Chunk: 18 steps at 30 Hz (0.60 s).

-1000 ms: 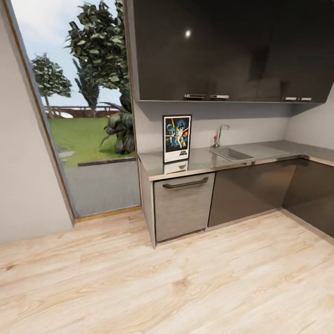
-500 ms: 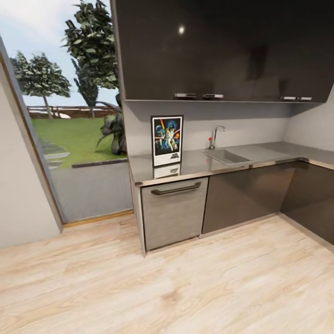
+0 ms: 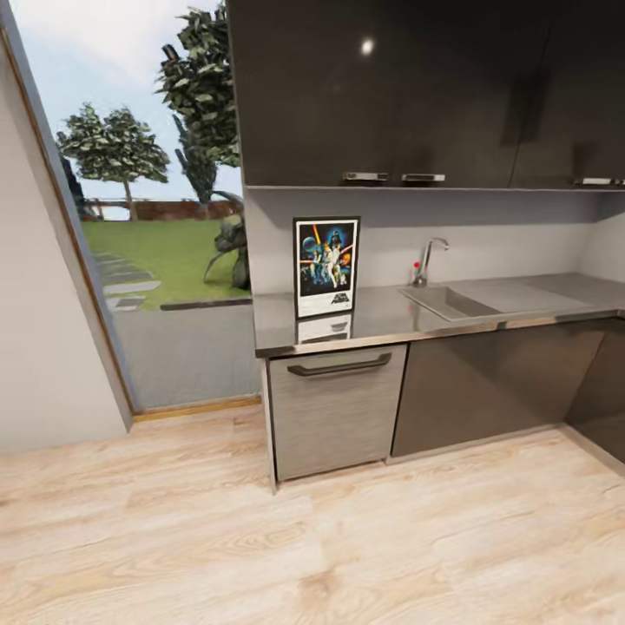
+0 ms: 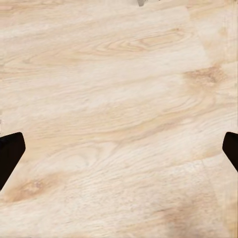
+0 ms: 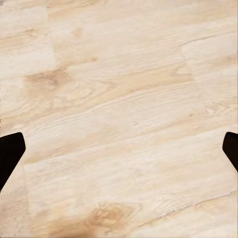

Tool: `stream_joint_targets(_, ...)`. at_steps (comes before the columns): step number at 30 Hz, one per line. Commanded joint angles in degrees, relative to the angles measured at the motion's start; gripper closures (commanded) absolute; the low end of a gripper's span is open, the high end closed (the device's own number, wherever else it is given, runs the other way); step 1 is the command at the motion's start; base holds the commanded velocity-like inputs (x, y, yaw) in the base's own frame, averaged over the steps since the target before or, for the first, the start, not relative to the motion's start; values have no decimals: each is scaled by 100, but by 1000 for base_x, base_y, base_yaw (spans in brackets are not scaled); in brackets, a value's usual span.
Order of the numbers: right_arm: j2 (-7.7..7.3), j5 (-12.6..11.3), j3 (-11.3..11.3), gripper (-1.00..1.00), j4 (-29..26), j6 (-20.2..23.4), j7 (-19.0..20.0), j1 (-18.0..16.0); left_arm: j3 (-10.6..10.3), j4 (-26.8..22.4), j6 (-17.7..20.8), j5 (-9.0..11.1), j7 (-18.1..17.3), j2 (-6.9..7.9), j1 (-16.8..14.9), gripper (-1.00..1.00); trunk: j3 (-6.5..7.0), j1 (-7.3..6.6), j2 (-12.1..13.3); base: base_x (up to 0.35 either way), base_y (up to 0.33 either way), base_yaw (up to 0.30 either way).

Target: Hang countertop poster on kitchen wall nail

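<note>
The poster stands upright on the kitchen countertop, leaning against the pale grey wall, its reflection in the glossy slab below it. It has dark blue space artwork, a white border and a thin black frame. To its right lie the inset steel sink and the chrome tap. No nail can be made out on the wall. My left gripper is open, its dark fingertips wide apart over the wooden floor. My right gripper is open too, above bare floorboards, fingertips far apart.
Dark glossy wall cabinets hang above the counter. Below it are a grey drawer front with a dark handle and dark doors. A tall window at the left looks onto a garden. Light wooden floor spreads in front.
The camera has moved: the whole picture has shifted right since half a second ago, and the poster and counter look slightly larger and more head-on. The things themselves have not moved.
</note>
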Motion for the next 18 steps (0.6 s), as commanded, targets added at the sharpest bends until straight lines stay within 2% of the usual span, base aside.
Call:
stream_joint_targets(1,0,3,-5,-100,4,-18,-3,-3,5,-6,-7,-4,1,-1,3,-100,-5,1,-2,91,-91,284)
stream_joint_targets(5,2,3,-7,-100,4,-18,-4,-3,5,-6,-4,-1,1,-1,2,-100,-5,1,-2,41,-42,273)
stream_joint_targets(9,1,3,-4,-100,4,-18,-3,-3,5,-6,-4,-2,1,-1,2,-100,-5,1,-2,46,-14,133)
stream_joint_targets(18,-20,4,-8,-100,-3,-18,0,-3,5,-6,-4,1,1,-1,2,-100,-5,1,-2,280,-2,19)
